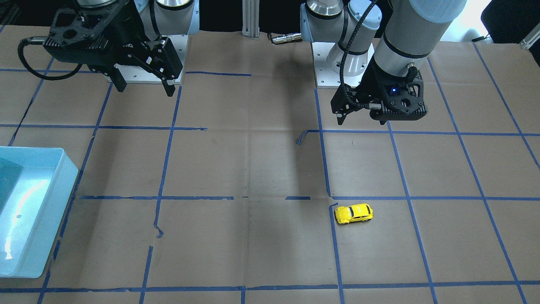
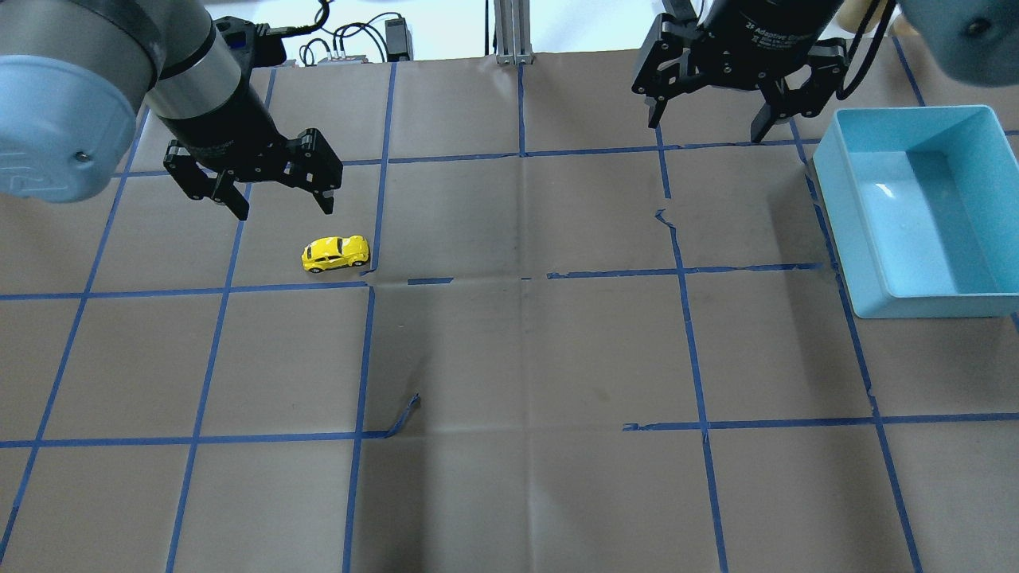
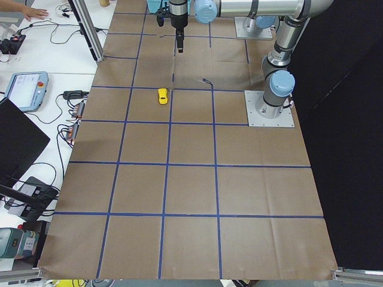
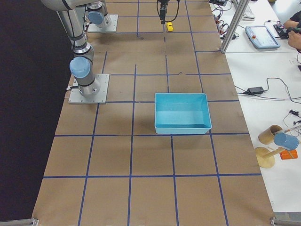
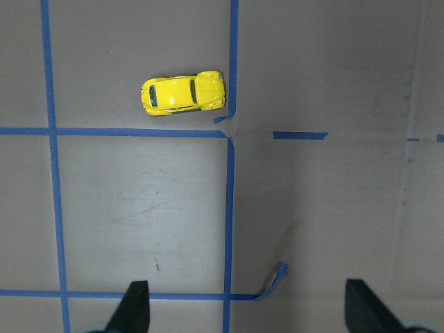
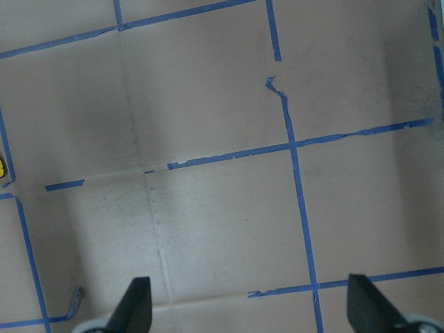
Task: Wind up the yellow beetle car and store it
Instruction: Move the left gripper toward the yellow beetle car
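Note:
The yellow beetle car stands on its wheels on the brown paper table, beside a blue tape crossing. It also shows in the front view and the left wrist view. My left gripper is open and empty, hanging above the table a little short of the car, toward my base; its fingertips show at the bottom of the left wrist view. My right gripper is open and empty, raised over the table's far right part, next to the bin. A sliver of the car shows in the right wrist view.
A light blue plastic bin stands at the right side of the table, also seen in the front view. Blue tape lines form a grid on the paper. A loose curl of tape lifts near the middle.

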Controlling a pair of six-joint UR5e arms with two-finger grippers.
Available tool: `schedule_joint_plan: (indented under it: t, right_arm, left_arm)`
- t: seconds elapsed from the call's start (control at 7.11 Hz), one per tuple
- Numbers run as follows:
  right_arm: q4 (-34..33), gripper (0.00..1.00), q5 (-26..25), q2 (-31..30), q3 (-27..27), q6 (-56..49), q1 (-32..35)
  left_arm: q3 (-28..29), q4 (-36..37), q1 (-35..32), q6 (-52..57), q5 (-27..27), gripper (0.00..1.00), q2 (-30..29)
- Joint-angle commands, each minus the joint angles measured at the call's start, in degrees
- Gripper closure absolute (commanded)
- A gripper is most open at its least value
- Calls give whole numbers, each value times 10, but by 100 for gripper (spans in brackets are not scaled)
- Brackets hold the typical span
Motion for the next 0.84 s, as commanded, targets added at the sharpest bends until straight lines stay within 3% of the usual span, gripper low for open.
schedule_joint_plan:
  t: [0.0,0.28,0.7]
  right_arm:
    - [0,0,0,0,0,0,0]
    - [0,0,0,0,0,0,0]
    - [0,0,0,0,0,0,0]
  left_arm:
    - [-2,2,2,13,1,1,-4]
    - [-1,16,4,117,1,1,-20]
    - [-27,74,27,380,5,3,-51]
